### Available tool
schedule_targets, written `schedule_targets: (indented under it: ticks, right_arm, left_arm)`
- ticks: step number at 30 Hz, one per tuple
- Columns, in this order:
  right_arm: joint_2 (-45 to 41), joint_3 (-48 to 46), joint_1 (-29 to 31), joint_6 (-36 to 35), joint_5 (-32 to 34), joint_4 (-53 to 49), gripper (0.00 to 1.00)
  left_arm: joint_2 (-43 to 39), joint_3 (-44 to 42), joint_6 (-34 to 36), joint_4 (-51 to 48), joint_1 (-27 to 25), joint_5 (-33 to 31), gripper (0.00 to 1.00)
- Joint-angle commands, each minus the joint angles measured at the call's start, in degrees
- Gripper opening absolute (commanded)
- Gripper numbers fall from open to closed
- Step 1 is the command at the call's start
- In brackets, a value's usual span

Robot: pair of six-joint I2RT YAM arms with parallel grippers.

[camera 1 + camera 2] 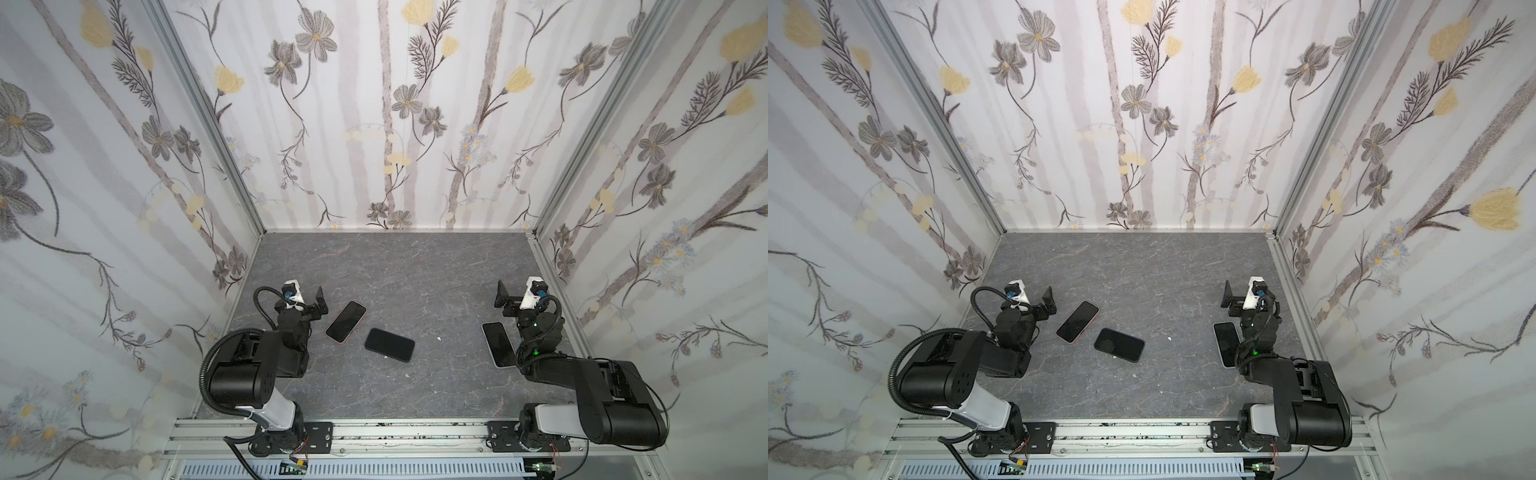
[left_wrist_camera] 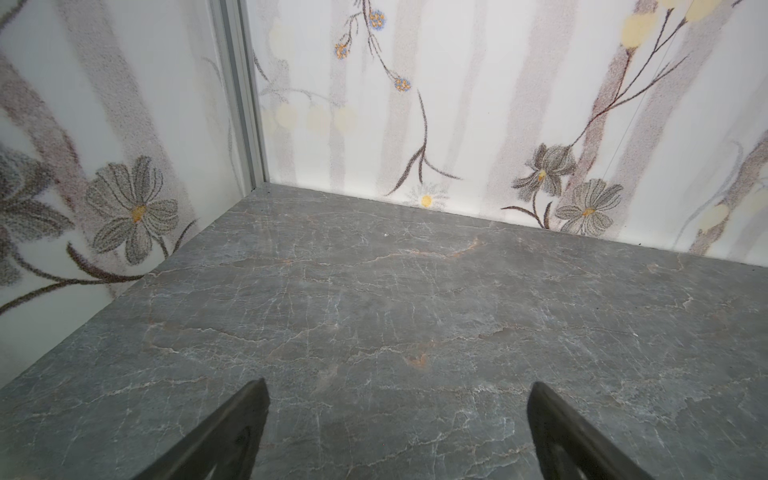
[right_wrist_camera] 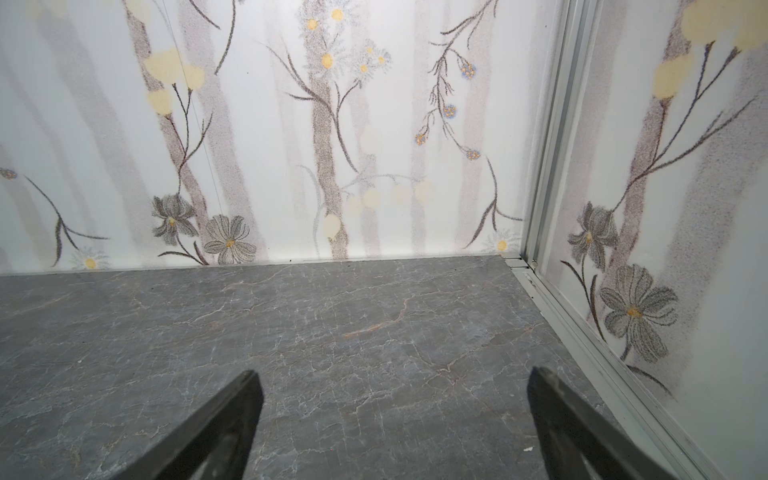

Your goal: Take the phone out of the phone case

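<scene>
We see the left gripper spread wide and empty over the grey marble table. Near it a pink-rimmed phone lies screen up, then a black phone, close but apart. A white-rimmed phone lies partly hidden by the right arm. The right gripper is also wide open and empty.

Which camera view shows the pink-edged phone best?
The top views: both show the pink-edged phone whole, lying flat with its dark face up on the table. Neither wrist view shows it: each sees only bare table and wall beyond its own open fingers, the left fingers and the right fingers.
</scene>
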Motion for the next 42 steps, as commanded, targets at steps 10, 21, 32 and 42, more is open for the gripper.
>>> schedule_targets:
  ticks: [10,21,32,42]
  right_arm:
    - [-17.0,2.6,1.5,1.7,2.8,-18.2,1.00]
    - [-28.6,17.3,1.6,31.4,12.8,-62.0,1.00]
    - [-17.6,30.4,1.6,28.3,1.5,-88.2,1.00]
    - [-10.8,29.2,1.6,28.2,0.9,-96.0,1.00]
  left_arm:
    - [-17.3,2.8,-1.9,-17.0,-9.6,-21.7,1.00]
    - [-25.4,20.3,-22.3,-56.0,-13.6,-14.1,1.00]
    - [-21.5,25.6,-28.2,-63.6,-32.5,-12.7,1.00]
    - [-6.0,36.3,-30.4,-62.9,-47.6,-13.7,1.00]
